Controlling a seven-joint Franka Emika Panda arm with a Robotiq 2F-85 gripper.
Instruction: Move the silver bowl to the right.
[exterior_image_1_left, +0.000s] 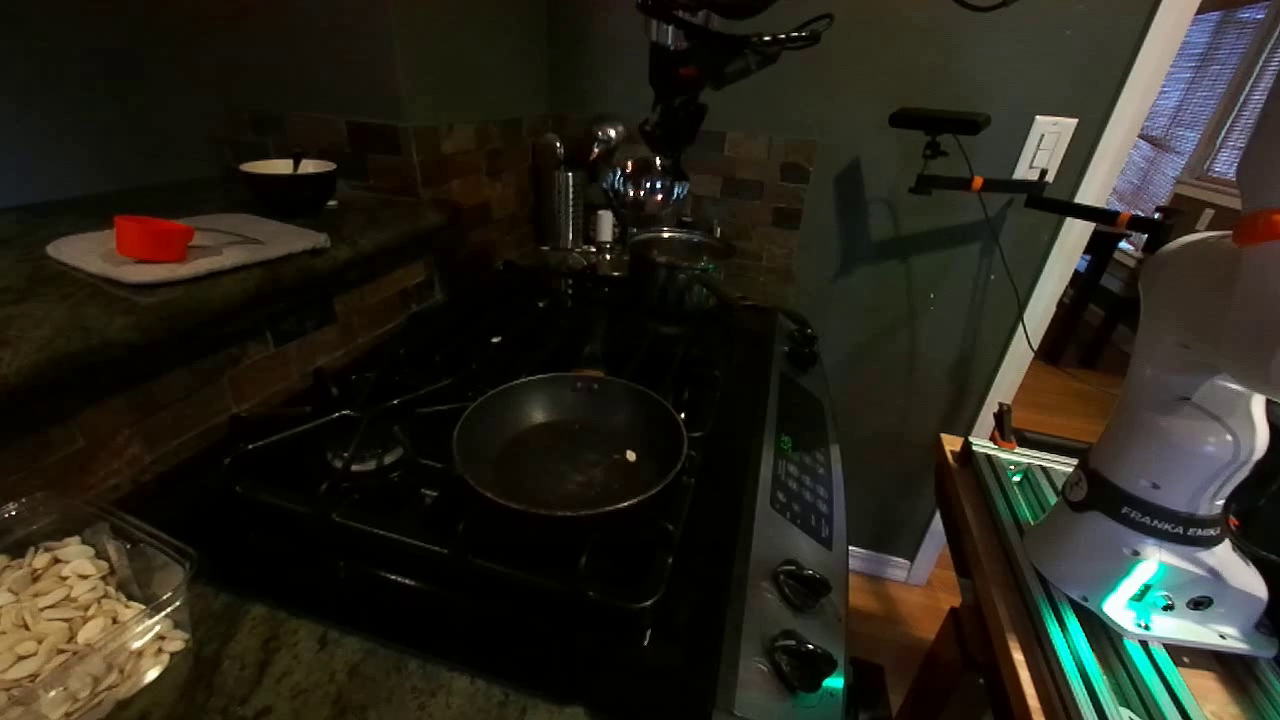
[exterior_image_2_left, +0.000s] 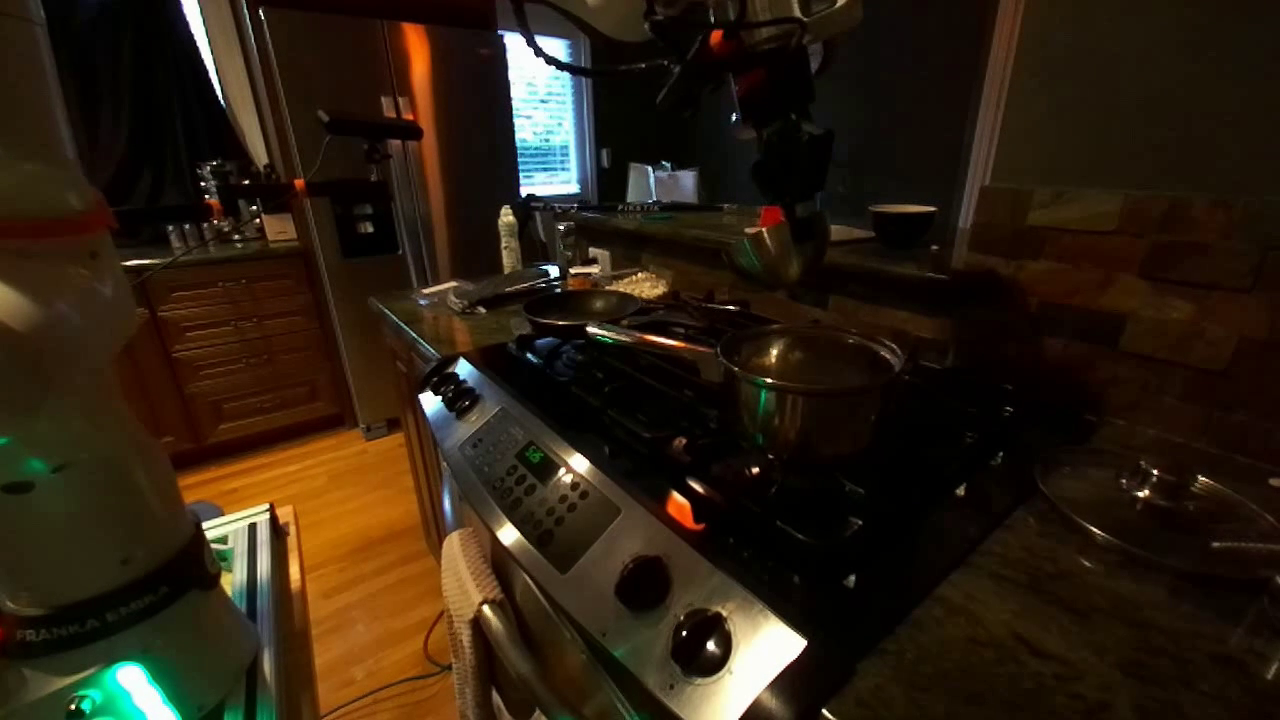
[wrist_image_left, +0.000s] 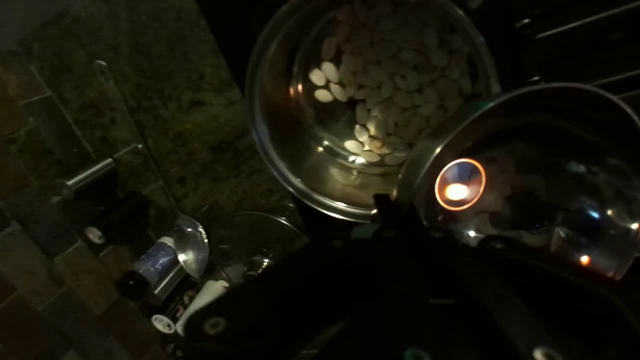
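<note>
- Silver, shiny metal: the silver bowl (exterior_image_2_left: 768, 255) hangs in the air over the pot (exterior_image_2_left: 815, 415), tilted, with a gap between the two in both exterior views. In the wrist view its rim overlaps the edge of the pot.
- Black claw (exterior_image_1_left: 672, 150), above the pot: clamped on the silver bowl's edge and bearing its weight; the fingertips are hard to make out in the gloom.
- The pot itself, steel and deep, stands upright on the stove (exterior_image_1_left: 755, 580). Pale seeds (wrist_image_left: 400, 90) cover much of its bottom in the wrist view.
- The frying pan (exterior_image_1_left: 570, 470), dark and wide, sits on the same stove, apart from the pot, its handle reaching toward the pot's end. One pale piece (exterior_image_1_left: 630, 456) lies in it.
- A glass lid (exterior_image_2_left: 1150, 500) lies on the stone desk (exterior_image_2_left: 980, 620), on the side of the pot away from the frying pan.
- A clear tub (exterior_image_1_left: 170, 580) of similar seeds is well apart from the pot, past the frying pan.
- On a ledge (exterior_image_1_left: 100, 320) higher than the pot: a red cup (exterior_image_1_left: 152, 238) resting on a pale cloth (exterior_image_1_left: 245, 258), with a dark bowl (exterior_image_1_left: 288, 188) near it.
- A ladle (wrist_image_left: 192, 245) shows near the pot in the wrist view.
</note>
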